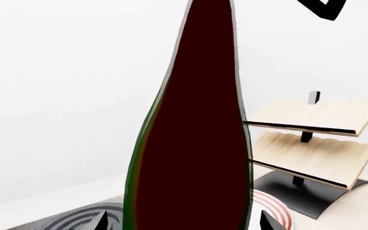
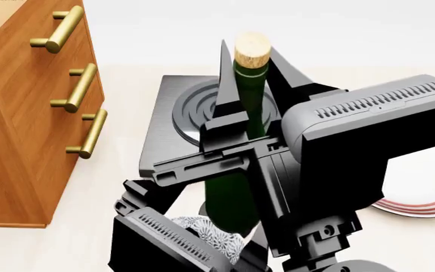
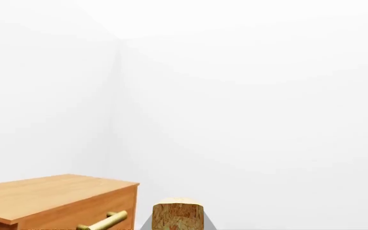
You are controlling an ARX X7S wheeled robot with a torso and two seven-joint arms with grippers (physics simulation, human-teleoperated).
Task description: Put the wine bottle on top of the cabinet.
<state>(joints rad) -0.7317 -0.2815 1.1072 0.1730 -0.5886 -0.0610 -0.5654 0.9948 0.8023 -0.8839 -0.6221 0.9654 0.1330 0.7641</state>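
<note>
Wine bottle [image 2: 246, 113] upright near the middle of the pale tabletop [image 2: 119, 164], held above it, tan cork [image 2: 251, 50] topmost, dark green neck running down between black gripper parts. Left gripper [image 2: 237, 127] at the bottle's lower body, right gripper at its neck, one dark finger [image 2: 226, 85] rising along the neck's left flank, another on the right. In the left wrist view, bottle body [image 1: 193, 158] filling the centre, dark red-brown with green edges, two black fingertips [image 1: 107, 221] showing either side of its base.

Right arm's grey ribbed housing [image 2: 376, 119] crossing toward the table's right edge; right gripper itself in view at the bottle's neck, just below the cork. Right wrist view showing only the cork top [image 3: 178, 214], the cabinet's top [image 3: 50, 194] and a brass handle [image 3: 104, 221].

Cabinet [image 2: 21, 130] reddish-brown, standing at the left edge, three gold bar handles [image 2: 77, 88] on its front, well apart from the bottle. Black stove plate with concentric rings [image 2: 168, 119] lying behind the bottle. Red-rimmed white plate [image 2: 421, 198] at the right edge. Pale wooden slanted rack [image 1: 318, 139] on a dark base beyond the plate. Patterned cloth [image 2: 210, 235] below the bottle toward the near edge.
</note>
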